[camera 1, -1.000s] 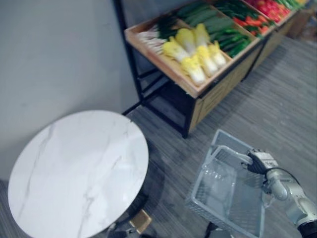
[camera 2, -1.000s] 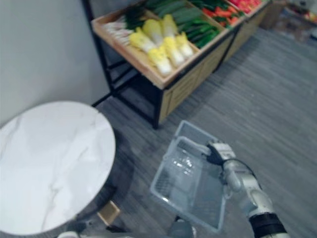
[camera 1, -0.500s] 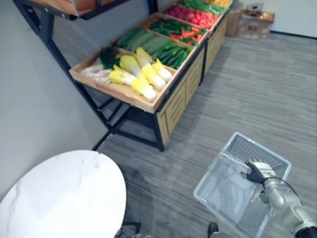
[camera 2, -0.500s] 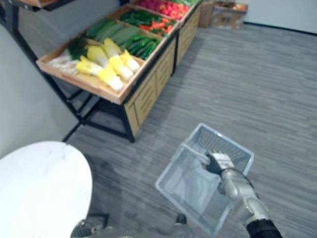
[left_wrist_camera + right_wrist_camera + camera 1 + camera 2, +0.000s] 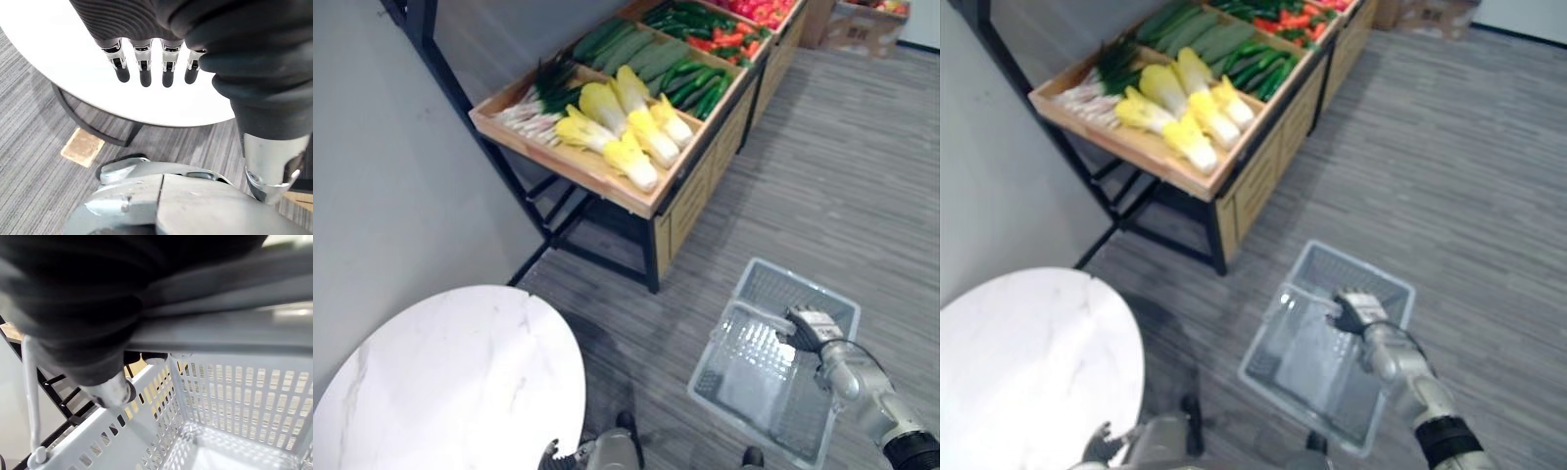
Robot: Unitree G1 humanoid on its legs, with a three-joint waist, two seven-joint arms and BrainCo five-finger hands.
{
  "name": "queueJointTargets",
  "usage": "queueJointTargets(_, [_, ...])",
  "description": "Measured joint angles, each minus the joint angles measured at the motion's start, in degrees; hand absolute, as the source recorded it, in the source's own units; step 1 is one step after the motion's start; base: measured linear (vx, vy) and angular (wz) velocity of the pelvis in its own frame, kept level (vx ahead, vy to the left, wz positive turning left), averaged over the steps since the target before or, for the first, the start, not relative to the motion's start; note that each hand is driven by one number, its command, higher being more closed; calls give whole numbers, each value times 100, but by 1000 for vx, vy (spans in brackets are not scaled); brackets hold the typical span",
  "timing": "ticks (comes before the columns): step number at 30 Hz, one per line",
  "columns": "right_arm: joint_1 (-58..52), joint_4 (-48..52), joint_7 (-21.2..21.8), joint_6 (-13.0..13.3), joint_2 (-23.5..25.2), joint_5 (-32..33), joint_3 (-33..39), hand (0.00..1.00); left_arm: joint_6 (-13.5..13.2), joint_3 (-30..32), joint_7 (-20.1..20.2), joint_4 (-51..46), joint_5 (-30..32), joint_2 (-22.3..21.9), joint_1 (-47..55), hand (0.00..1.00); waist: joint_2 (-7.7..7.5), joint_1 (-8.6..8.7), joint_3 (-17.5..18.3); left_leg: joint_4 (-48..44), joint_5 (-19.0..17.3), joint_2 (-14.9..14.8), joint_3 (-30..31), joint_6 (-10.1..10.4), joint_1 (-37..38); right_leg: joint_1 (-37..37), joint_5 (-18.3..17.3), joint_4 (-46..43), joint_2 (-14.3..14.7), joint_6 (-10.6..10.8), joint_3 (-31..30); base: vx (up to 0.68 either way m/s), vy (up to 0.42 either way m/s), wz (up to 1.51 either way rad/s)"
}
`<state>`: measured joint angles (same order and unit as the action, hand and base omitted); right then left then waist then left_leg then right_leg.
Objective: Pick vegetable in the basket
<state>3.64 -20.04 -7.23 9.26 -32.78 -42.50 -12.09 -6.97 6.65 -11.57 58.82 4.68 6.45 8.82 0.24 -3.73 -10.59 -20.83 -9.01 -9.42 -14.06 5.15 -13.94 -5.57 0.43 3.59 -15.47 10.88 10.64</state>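
A grey plastic basket (image 5: 771, 290) hangs low over the floor at the lower right, and it is empty inside (image 5: 234, 396). My right hand (image 5: 808, 328) is shut on the basket's handle (image 5: 220, 333), which runs across under its dark cover. The vegetables lie on a wooden display shelf (image 5: 607, 186) further ahead: yellow-white cabbages (image 5: 626, 122), green onions (image 5: 533, 98), cucumbers (image 5: 626, 44) and red ones at the far end. The basket is well short of the shelf. My left hand (image 5: 142, 63) hangs open with straight fingers beside the white table.
A round white marble table (image 5: 450, 382) stands at the lower left, close to the grey wall. The shelf rests on a black metal frame (image 5: 558, 215) with wooden drawers under it. Grey plank floor (image 5: 862, 196) lies open to the right.
The whole picture has shifted as the camera moved, and the shelf now lies nearer the middle. My right hand still holds the basket's handle at the lower right.
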Motion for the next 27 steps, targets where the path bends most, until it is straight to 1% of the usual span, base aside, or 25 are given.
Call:
queueJointTargets(1, [-10,1,0,-2,37,0,0,100,0,-1,-3,12,0,-9,1,0,-22,-16,13,-21,-49,53,-13,-37,14,-1,17,-26,-55,24,3,202,177,-2])
queueJointTargets(2, [-25,0,1,-17,92,-2,0,100,8,-15,-7,23,3,0,-4,0,-56,-25,7,-24,-136,153,-32,-148,67,46,55,-215,-158,89,10,261,213,10])
queueJointTargets(4, [-95,-3,3,-63,204,-7,17,100,31,-85,-9,52,8,7,10,0,-85,-54,-8,63,-283,234,-79,-211,234,293,55,-901,-276,89,-29,256,219,3])
queueJointTargets(5, [-137,-3,2,-70,310,-8,31,100,47,-196,-21,44,8,50,27,0,-61,-90,11,127,-378,241,-114,-289,367,695,55,-1779,-361,88,-105,263,248,-5])
queueJointTargets(6, [-180,-3,2,-77,448,-15,31,100,56,-303,-44,31,19,155,36,0,-177,-81,18,186,-457,306,-136,-366,522,1141,113,-2798,-535,8,-232,212,204,1])
queueJointTargets(7, [-178,-4,-22,-110,517,-16,42,100,68,-371,-46,29,19,227,38,0,-262,-80,21,207,-492,357,-147,-408,606,1342,219,-3235,-621,-94,-312,299,215,15])
queueJointTargets(8, [-158,-6,-15,-121,568,-33,48,100,99,-472,-45,21,20,349,33,0,-374,-56,8,309,-542,440,-131,-491,839,1629,711,-3929,-704,-192,-507,303,156,23])
queueJointTargets(9, [-159,-30,-16,-111,590,-44,46,100,113,-563,-44,-23,21,400,36,0,-298,-27,-54,485,-578,425,-70,-552,1145,1873,854,-4656,-667,-104,-629,357,173,24])
queueJointTargets(10, [-152,-41,-15,-99,607,-55,46,100,128,-628,-47,-43,20,401,24,0,-300,-15,-70,594,-580,416,-40,-556,1334,2017,562,-5077,-586,-222,-651,298,89,24])
queueJointTargets(11, [-143,-37,-29,-102,631,-87,49,100,134,-650,-49,-71,18,467,10,0,-273,20,-83,807,-580,383,-2,-557,1662,2246,54,-5579,-393,-341,-592,295,47,22])
queueJointTargets(12, [-87,9,-81,-103,628,-109,63,100,134,-664,-54,-73,7,496,-36,0,-254,72,-97,1002,-580,389,35,-557,1915,2441,-292,-5570,-264,-503,-309,301,30,24])
queueJointTargets(13, [-56,18,-107,-102,629,-133,68,100,134,-678,-56,-73,3,500,-80,0,-252,108,-98,1102,-580,395,57,-557,2024,2537,-411,-5418,-212,-613,-138,305,-11,32])
queueJointTargets(14, [-15,18,-130,-106,632,-144,76,100,134,-673,-56,-96,2,498,-181,0,-223,181,-117,1224,-579,374,94,-556,2169,2652,-490,-4783,-51,-722,115,245,-41,34])
queueJointTargets(15, [-20,17,-143,-112,637,-144,97,100,133,-672,-56,-139,2,495,-231,0,-204,212,-130,1264,-579,356,128,-556,2227,2656,-480,-4294,46,-709,201,381,-137,75])
queueJointTargets(16, [-64,6,-144,-149,658,-148,250,100,120,-664,-55,-304,3,494,-341,0,-203,291,-135,1285,-577,350,277,-548,2298,2646,-359,-2836,219,-604,147,333,-159,76])
queueJointTargets(17, [-77,3,-143,-167,666,-149,304,100,114,-662,-56,-345,3,490,-364,0,-202,326,-135,1289,-578,344,305,-543,2324,2634,-298,-2400,236,-566,85,357,-187,82])
queueJointTargets(18, [-90,7,-143,-175,670,-149,348,100,112,-663,-55,-390,4,486,-373,0,-201,352,-134,1287,-589,325,366,-447,2343,2622,-199,-1995,256,-550,-33,346,-210,68])
queueJointTargets(19, [-110,12,-143,-175,670,-150,493,100,95,-666,-55,-445,5,459,-401,0,-210,367,-137,1292,-693,226,450,-244,2436,2615,39,-1333,292,-567,-241,443,-286,77])
queueJointTargets(20, [-141,12,-142,-194,682,-151,575,100,91,-649,-53,-445,8,474,-392,0,-234,351,-137,1311,-839,155,613,1,2568,2610,211,-881,242,-537,-411,553,-390,74])
queueJointTargets(21, [-168,13,-142,-197,693,-152,589,100,92,-626,-54,-440,9,492,-388,0,-291,349,-134,1333,-912,148,702,119,2658,2571,206,-777,197,-541,-454,468,-360,62])
queueJointTargets(22, [-217,9,-139,-224,685,-155,645,100,99,-592,-55,-379,10,541,-361,0,-302,335,-162,1369,-1042,90,807,315,2851,2520,653,-896,144,-379,-427,488,-381,56])
queueJointTargets(23, [-217,-26,-135,-318,686,-161,788,100,120,-559,-45,-289,12,396,-347,0,-103,339,-150,1348,-1072,-199,938,401,2917,2605,915,-1414,283,-302,-242,478,-388,46])
queueJointTargets(24, [-177,-39,-119,-356,668,-209,876,100,119,-553,-45,-257,12,210,-344,0,141,331,-101,1231,-837,-445,1034,475,2899,2703,534,-1836,453,-459,-107,468,-374,23])
queueJointTargets(25, [-160,-47,-110,-356,668,-224,879,100,114,-542,-45,-233,9,146,-342,0,149,325,-101,1161,-654,-490,1067,486,2881,2744,401,-2023,476,-528,-74,454,-389,10])
queueJointTargets(27, [-225,-63,-107,-354,668,-230,921,100,105,-339,-45,-169,7,-35,-303,0,165,372,-68,629,-7,-638,1379,548,2630,2670,20,-2421,554,-740,157,454,-343,12])
